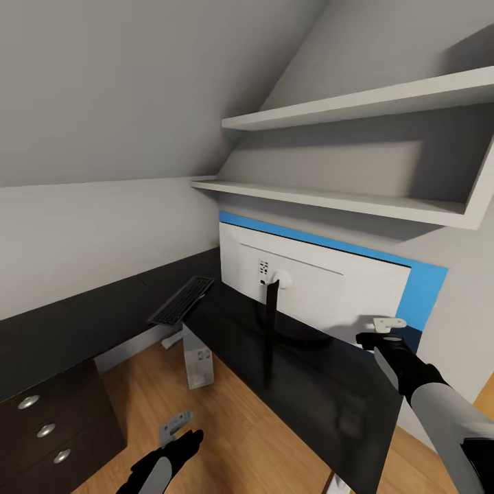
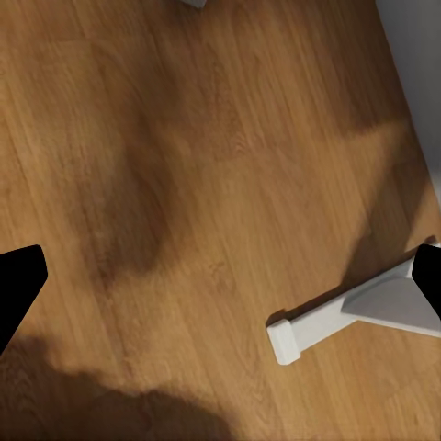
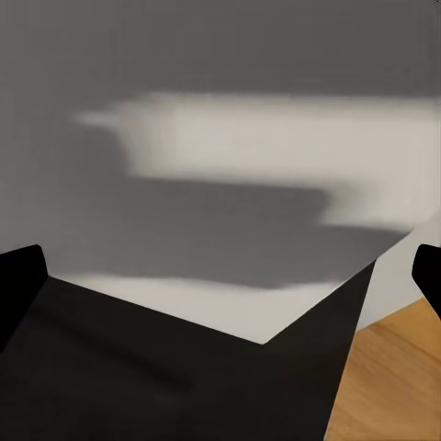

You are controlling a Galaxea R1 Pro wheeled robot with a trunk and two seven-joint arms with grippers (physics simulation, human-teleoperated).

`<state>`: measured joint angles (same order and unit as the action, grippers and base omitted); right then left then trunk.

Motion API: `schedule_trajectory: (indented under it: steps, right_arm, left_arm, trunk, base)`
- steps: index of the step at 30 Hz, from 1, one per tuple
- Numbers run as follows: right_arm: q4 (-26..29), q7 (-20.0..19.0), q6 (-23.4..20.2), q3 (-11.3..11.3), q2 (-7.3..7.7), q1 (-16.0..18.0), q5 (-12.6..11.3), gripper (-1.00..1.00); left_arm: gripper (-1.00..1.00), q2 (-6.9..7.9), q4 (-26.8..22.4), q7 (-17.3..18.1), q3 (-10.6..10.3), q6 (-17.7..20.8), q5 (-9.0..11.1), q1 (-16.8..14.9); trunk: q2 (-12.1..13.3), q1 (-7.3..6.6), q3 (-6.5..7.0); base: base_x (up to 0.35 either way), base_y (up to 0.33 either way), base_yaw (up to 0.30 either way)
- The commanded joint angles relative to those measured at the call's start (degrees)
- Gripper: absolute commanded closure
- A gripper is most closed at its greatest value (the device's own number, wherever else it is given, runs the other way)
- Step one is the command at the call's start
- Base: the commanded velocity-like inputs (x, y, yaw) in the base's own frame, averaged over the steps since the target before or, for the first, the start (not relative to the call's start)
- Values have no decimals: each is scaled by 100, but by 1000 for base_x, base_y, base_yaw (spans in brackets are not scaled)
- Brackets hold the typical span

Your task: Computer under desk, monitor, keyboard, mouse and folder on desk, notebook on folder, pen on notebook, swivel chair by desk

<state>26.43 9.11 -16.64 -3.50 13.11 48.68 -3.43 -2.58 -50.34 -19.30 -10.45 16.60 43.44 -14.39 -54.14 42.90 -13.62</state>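
The monitor stood on the glossy black counter close to its back edge, light grey rear and curved black stand facing the robot, with the blue back panel just behind it; so the screen seemed to face the wall, and it probably wanted turning. The keyboard lay at the counter's inner corner, near the monitor's end, partly overhanging the front edge. The computer stood upright on the wood floor beneath that corner, where the task wanted it. The right claw hovered empty just above the counter by the monitor's other end, its fingers spread, likely poised to reach for the screen. The left claw hung low over the floor, fingers also spread and holding nothing; its wrist view looked down on a white counter foot.
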Motion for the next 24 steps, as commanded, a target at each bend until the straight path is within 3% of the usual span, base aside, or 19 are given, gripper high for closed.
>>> schedule_trajectory:
  steps: [1, 24]
  right_arm:
    - [13, 34, -34, -37, 6, 3, -36, -100]
    - [20, 358, -121, -40, -40, 1, -38, -100]
  left_arm:
    - [-100, 3, -11, -48, -11, 10, 51, -3]
    - [-100, 3, -11, -49, -10, 11, 53, -2]
  trunk:
    - [-6, 1, -8]
    - [-6, 1, -8]
  base:
    - [0, 0, 0]
    - [1, 0, 0]
